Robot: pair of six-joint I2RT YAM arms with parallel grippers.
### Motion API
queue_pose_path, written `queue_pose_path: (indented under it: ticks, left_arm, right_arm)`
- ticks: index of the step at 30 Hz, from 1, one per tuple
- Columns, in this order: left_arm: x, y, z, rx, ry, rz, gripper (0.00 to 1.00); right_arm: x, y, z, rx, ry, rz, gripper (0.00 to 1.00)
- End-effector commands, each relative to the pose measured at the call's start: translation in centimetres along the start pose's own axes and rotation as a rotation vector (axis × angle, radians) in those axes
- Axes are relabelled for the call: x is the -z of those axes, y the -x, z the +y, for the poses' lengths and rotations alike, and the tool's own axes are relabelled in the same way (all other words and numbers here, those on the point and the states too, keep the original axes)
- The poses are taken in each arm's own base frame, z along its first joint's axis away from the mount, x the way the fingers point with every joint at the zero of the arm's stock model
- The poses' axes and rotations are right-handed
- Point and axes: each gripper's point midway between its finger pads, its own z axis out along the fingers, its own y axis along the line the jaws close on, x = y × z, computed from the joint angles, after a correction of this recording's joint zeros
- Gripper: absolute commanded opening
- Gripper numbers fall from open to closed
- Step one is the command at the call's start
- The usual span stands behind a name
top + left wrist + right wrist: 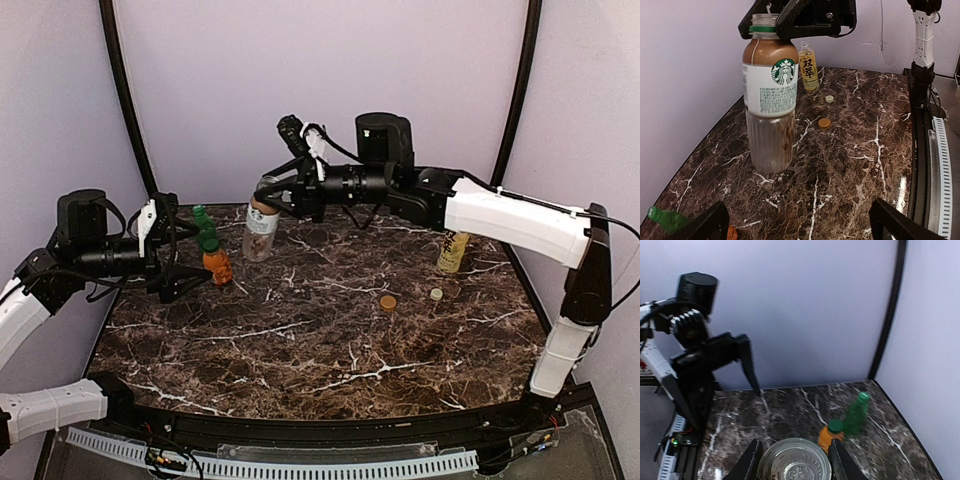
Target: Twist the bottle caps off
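**Brown bottle uncapped, two caps loose**

From above, I'm seeing a dark marbled worktop (330, 350) inside lilac walls (320, 80). The right claw (268, 190) is pinching the brown bottle (262, 228) at its neck. The left claw (190, 245) is standing spread beside the orange bottle (216, 263). The golden-brown cap (387, 301) and cream cap (436, 294) are lying near the tea bottle (453, 250). My left wrist view is cutting off the green bottle (662, 217). My right wrist view is looking straight into the brown bottle's bare mouth.
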Motion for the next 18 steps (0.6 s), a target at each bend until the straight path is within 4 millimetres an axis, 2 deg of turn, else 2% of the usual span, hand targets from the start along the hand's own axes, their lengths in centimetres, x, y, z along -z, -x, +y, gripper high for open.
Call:
queue_pose_path:
  ticks: [1, 2, 6, 8, 9, 12, 18]
  left_arm:
    - [1.6, -1.8, 1.9, 0.08, 0.137, -0.02, 0.99]
    - [2.2, -1.7, 1.5, 0.085, 0.141, -0.046, 0.99]
    - [2.6, -5.4, 1.6, 0.226, 0.182, -0.066, 0.99]
    - [2.9, -7.1, 2.1, 0.298, 0.227, -0.078, 0.99]
    - [3.3, -7.6, 2.9, 0.34, 0.269, -0.09, 0.99]
    - [4.2, -10.8, 4.3, 0.415, 0.388, -0.086, 0.99]
    - [7.1, -14.1, 7.2, 0.516, 0.626, -0.084, 0.99]
  right_arm:
    - [5.8, -6.1, -8.7, 0.0, -0.429, 0.228, 0.0]
    - [6.9, -7.5, -10.2, -0.016, -0.496, 0.262, 0.0]
    - [11.8, -11.9, -15.4, -0.114, -0.751, 0.346, 0.0]
    - [13.8, -13.8, -17.1, -0.157, -0.842, 0.363, 0.0]
    - [14.7, -14.5, -17.8, -0.178, -0.876, 0.36, 0.0]
    - [16.8, -15.9, -19.4, -0.195, -0.953, 0.331, 0.0]
    - [19.9, -18.6, -22.2, -0.195, -1.062, 0.291, 0.0]
